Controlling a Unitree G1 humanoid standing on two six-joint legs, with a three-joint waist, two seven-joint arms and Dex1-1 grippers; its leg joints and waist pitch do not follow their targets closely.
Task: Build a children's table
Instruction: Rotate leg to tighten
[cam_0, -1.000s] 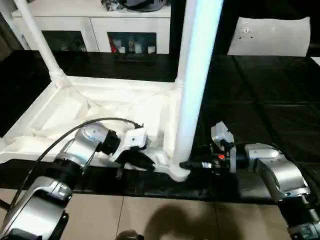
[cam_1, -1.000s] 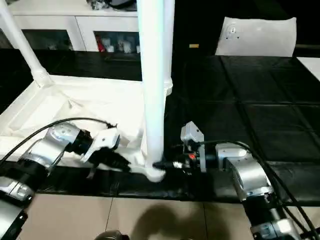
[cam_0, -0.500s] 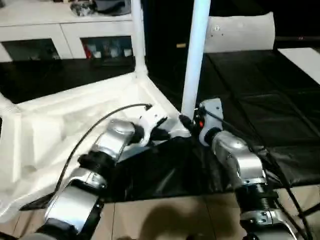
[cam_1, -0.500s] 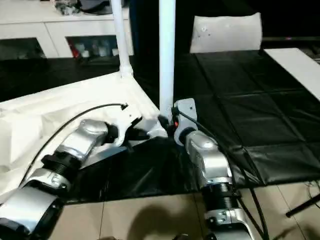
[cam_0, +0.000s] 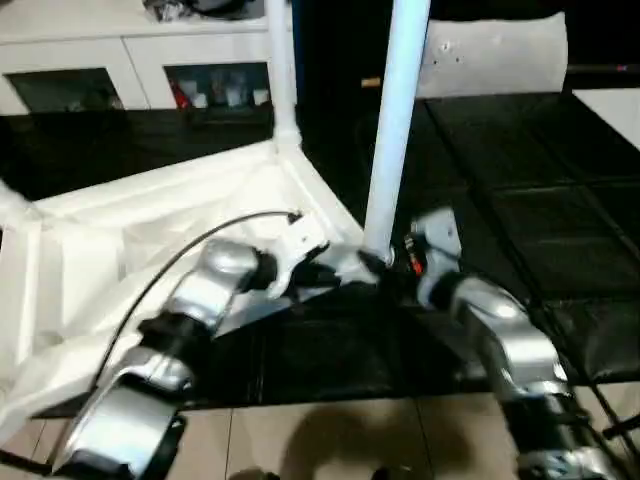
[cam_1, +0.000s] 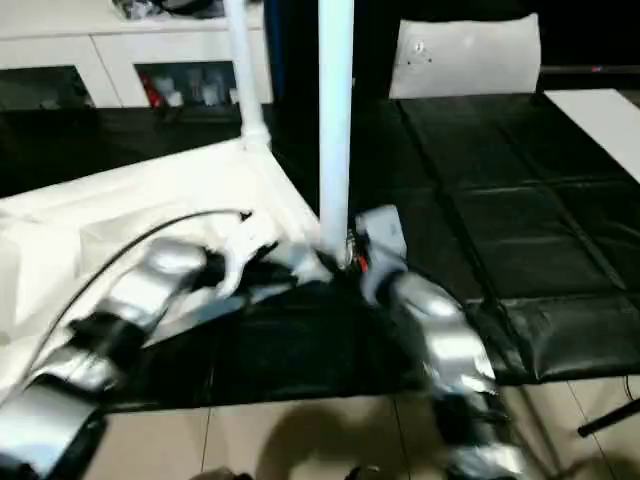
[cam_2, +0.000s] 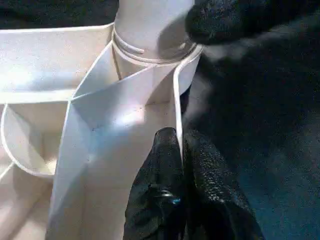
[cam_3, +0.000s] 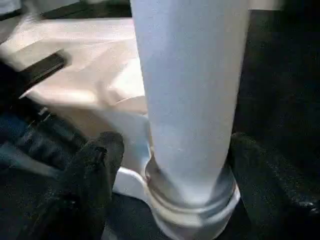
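Note:
The white tabletop (cam_0: 120, 250) lies upside down on the black work table, ribbed underside up, set at an angle. One white leg (cam_0: 395, 130) stands in the near corner socket and another leg (cam_0: 282, 70) stands in the far corner. My left gripper (cam_2: 181, 150) is shut on the thin rim wall just beside the near socket. My right gripper (cam_3: 175, 150) straddles the base of the near leg; one finger (cam_3: 97, 170) stands a little off the tube, so it reads as open. Both grippers meet at that corner (cam_0: 365, 262).
The black-covered work table (cam_0: 520, 180) stretches to the right. A white glass-door cabinet (cam_0: 130, 60) stands behind it, with a white padded seat back (cam_0: 495, 55) at the far right. Beige floor (cam_0: 330, 440) begins at the table's front edge, which the tabletop's left end overhangs.
The camera has shifted. Since a second ago the tabletop has turned, its left end swinging out over the table's front edge. Both grippers have stayed at the near corner.

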